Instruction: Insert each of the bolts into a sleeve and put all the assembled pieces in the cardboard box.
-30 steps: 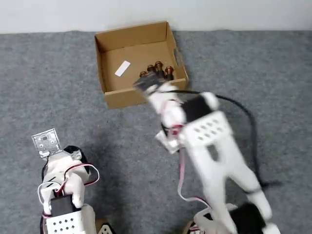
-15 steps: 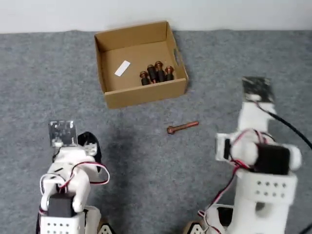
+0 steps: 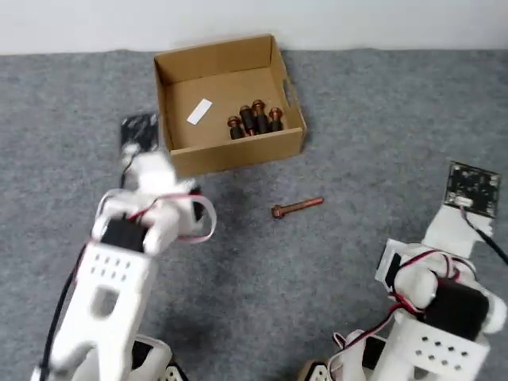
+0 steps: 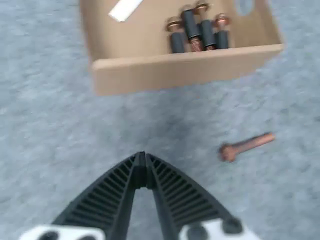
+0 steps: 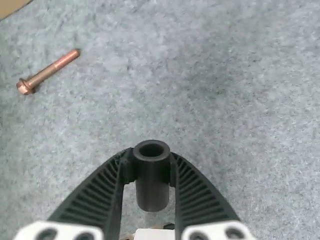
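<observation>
Cardboard box [image 3: 171,87] stands open-topped at the back of the grey, carpet-textured tabletop [image 3: 397,119], and our left arm is just in front of its left corner. From that wrist we see our left hand [image 4: 143,165] with its ribbed black fingers pressed together on nothing, above bare carpet just before the box's front wall. Inside the box lie a flat white slip [image 3: 200,111] and, against the front wall toward the right, sleeved bolts [image 3: 254,119]; we count four copper heads. A loose bolt [image 3: 298,207], copper and bare, lies before the box's right corner, between our arms, head pointing left. At right, our right hand [image 5: 150,162] pinches a black tubular sleeve [image 5: 151,182], bore open.
</observation>
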Robot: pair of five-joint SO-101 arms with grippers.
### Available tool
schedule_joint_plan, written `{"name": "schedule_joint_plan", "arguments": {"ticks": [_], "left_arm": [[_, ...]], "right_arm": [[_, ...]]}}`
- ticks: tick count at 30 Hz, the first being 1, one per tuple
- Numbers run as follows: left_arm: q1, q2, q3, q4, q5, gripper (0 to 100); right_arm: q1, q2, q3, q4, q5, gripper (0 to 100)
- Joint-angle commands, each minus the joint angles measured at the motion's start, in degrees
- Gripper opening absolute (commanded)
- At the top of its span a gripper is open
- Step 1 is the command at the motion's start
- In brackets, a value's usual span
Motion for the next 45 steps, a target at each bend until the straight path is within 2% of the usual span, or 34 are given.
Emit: {"name": "schedule_joint_plan", "arguments": {"ticks": [1,5,9,12,16,20,24,35,42,45], "left_arm": [[4.57,10.55,-10.15,0.62,2.55,1],[8.79,19.6,-16.31,2.2,-0.44,1],[11.25,28.48,-21.49,2.46,-13.8,2],[11.34,34.37,-25.36,2.55,-21.71,9],[11.25,40.79,-30.9,3.34,-26.64,22],[13.54,48.62,-39.16,9.32,-31.3,24],[14.86,57.49,-49.36,15.12,-32.26,24],[14.86,79.82,-78.73,23.47,-32.44,24],[17.49,91.34,-92.35,33.76,-34.55,23],[18.2,95.12,-97.45,37.1,-34.55,18]], "right_arm": [[1.71,-0.84,-0.44,-1.1,-0.7,0.9],[2.86,-1.1,-0.35,-1.1,-0.7,0.9],[3.3,-1.1,-0.35,-1.1,-0.7,0.9],[3.3,-0.92,-0.35,-1.1,-0.79,0.9],[3.3,-0.66,-0.35,-1.19,-0.79,0.9],[3.3,-0.66,-0.26,-1.19,-0.79,0.9],[3.3,-0.66,-0.26,-1.19,-0.88,0.9],[3.3,-1.1,2.2,-1.36,-0.7,0.9],[3.3,-1.1,2.11,-1.36,-0.7,0.9],[3.3,-1.1,2.11,-1.36,-0.62,0.9]]}}
